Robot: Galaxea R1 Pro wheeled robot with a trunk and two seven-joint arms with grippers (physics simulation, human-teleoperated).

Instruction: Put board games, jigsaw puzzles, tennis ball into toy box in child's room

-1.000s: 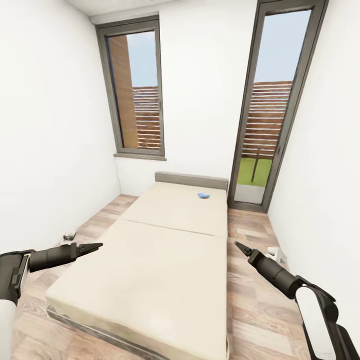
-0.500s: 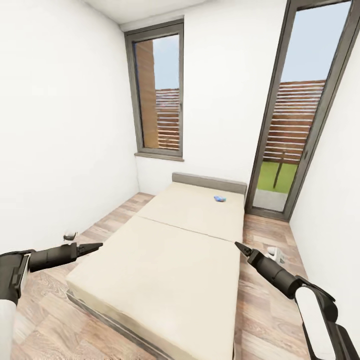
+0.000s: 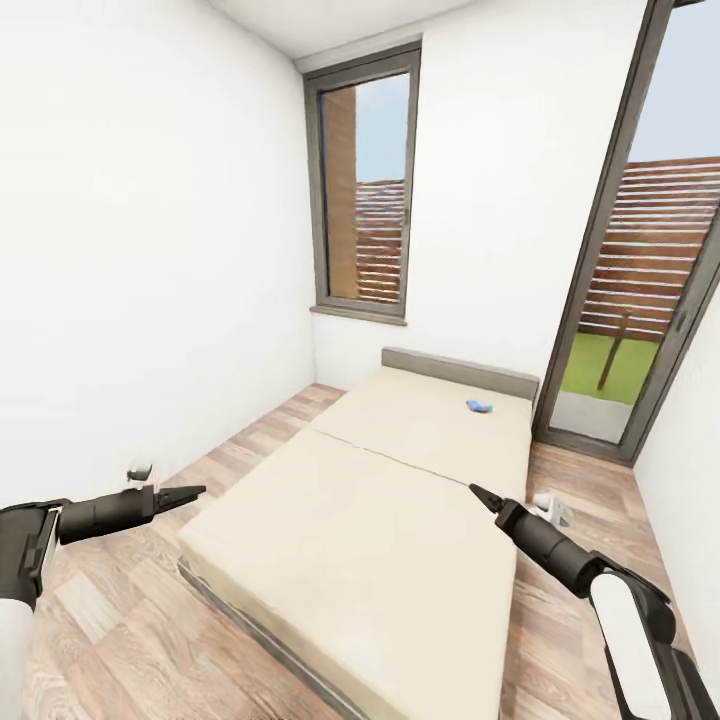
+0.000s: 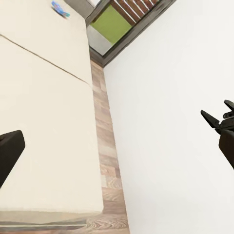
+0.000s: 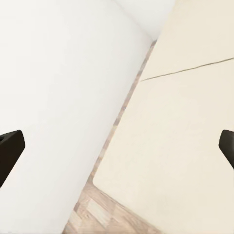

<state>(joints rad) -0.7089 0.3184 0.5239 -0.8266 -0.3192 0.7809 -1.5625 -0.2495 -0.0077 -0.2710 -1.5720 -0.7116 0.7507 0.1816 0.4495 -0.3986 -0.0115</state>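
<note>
So the small blue board game (image 3: 479, 406) sits on the far panel of the bed (image 3: 380, 520), near the headboard, about 12 o'clock from the right gripper (image 3: 474, 491) and well beyond it. The right one's clearly nearer than the left gripper (image 3: 196, 490) (both empty; their fingertips look wide apart).

We face a narrow room with plain white walls (image 3: 140, 260) and a wood-plank floor (image 3: 110, 620). A tall grey-framed window (image 3: 365, 185) stands in the far wall, and beside it a glazed door (image 3: 650, 270) looks out on a slatted wooden fence (image 3: 655, 245) and green grass (image 3: 600, 362). Daylight falls evenly. A grey headboard (image 3: 455, 370) sits under the far wall.
</note>
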